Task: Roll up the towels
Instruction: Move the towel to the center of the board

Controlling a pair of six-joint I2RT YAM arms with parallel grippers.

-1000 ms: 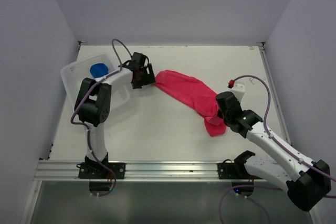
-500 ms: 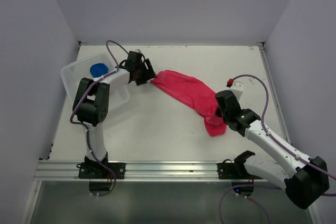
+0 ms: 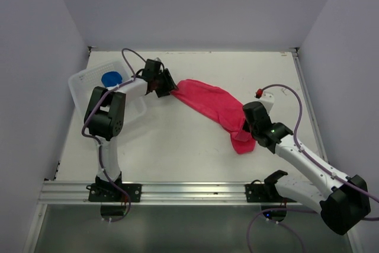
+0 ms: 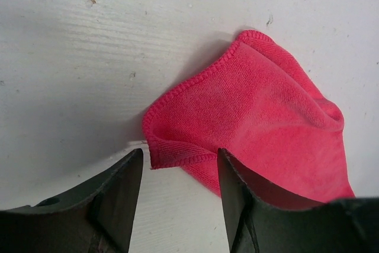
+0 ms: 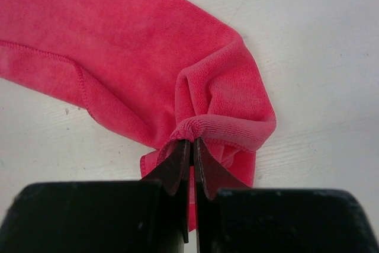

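The pink-red towel [image 3: 213, 105] lies stretched across the table from upper left to lower right. My left gripper [image 3: 168, 87] is open at its upper left end; in the left wrist view the folded corner [image 4: 177, 146] lies between the fingers, apart from them. My right gripper [image 3: 245, 128] is shut on the towel's lower right end, pinching a hemmed fold [image 5: 195, 131]. The blue towel [image 3: 111, 78] sits rolled in the white basket [image 3: 80, 84].
The white slotted basket stands at the table's left edge, beside my left arm. Walls enclose the table on three sides. A metal rail [image 3: 177, 192] runs along the near edge.
My left gripper drew up and left a little, then came back to the towel's upper left corner. My right gripper kept its hold and barely moved.
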